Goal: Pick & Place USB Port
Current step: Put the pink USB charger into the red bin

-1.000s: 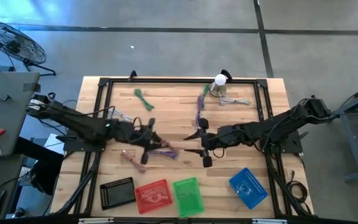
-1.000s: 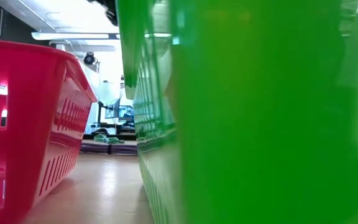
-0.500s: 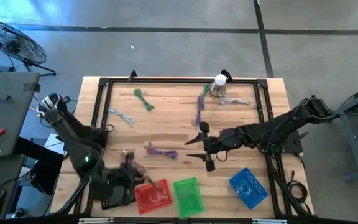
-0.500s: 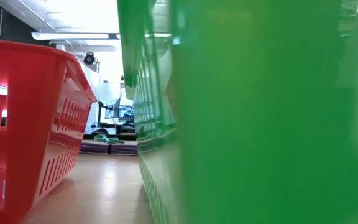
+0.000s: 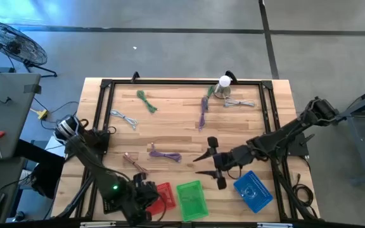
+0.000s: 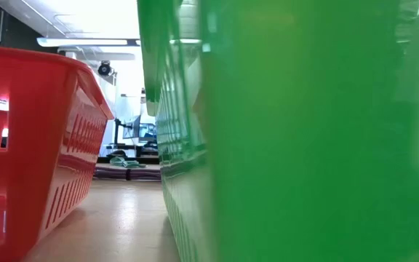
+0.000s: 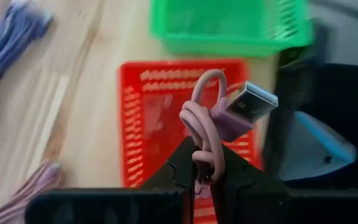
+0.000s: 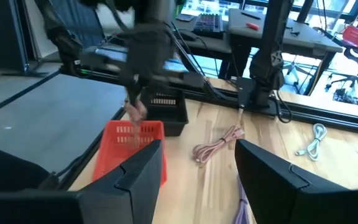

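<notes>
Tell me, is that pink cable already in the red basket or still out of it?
Still out. The left gripper holds the pink USB cable, jaws shut on it, above the red basket.

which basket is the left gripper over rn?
The red basket, between the black basket and the green basket. The left gripper, shut on a pink USB cable, hangs above it; the blue basket sits farthest away.

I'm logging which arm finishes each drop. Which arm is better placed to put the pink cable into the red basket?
The left. Its gripper is shut on the pink cable directly above the red basket. The right gripper is open, holds nothing, and sits farther off, near the blue basket.
</notes>
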You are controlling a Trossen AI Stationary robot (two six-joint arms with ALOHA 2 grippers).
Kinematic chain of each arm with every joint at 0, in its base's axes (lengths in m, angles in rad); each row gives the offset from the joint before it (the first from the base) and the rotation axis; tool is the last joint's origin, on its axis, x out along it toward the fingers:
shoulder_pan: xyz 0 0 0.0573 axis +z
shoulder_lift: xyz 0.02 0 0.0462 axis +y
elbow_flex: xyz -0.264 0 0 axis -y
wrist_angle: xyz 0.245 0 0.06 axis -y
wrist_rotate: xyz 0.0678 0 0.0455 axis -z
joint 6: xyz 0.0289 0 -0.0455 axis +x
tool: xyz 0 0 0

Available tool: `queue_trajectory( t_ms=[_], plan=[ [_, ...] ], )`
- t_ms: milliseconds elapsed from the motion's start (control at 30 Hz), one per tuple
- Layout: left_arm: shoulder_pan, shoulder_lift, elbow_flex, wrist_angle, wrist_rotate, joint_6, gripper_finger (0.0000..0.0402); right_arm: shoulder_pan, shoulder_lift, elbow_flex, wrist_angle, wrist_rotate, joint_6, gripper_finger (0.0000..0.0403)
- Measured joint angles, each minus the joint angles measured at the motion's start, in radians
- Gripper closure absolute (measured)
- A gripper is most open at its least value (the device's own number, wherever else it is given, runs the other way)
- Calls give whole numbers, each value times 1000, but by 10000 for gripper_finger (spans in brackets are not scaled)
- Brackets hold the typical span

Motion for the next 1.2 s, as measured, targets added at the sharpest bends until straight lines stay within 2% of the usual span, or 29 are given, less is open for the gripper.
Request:
queue_trajectory(
  t_ms=[100,367,500,633,800,867,967,1067,1200],
  plan=[
    [30,19,0,-6,73,-14,375,31,0,0,3,25,7,208],
    [40,19,0,-13,98,-29,244,96,0,0,-4,70,3,208],
    [41,17,3,-22,78,-25,202,112,0,0,-4,95,-3,208],
    [41,17,93,-187,31,-22,197,114,0,0,-6,97,-25,208],
    [41,15,275,-657,-1,-26,219,111,0,0,-15,98,-47,208],
    [46,13,306,-797,5,-11,230,107,0,0,-32,97,-44,208],
    [76,-14,266,-745,77,208,241,100,0,-1,-61,98,-40,208],
    [138,-27,229,-785,115,335,245,92,0,-1,-82,98,-25,208],
    [237,-26,116,-773,144,525,245,85,0,-1,-95,87,-19,208]
  ],
)
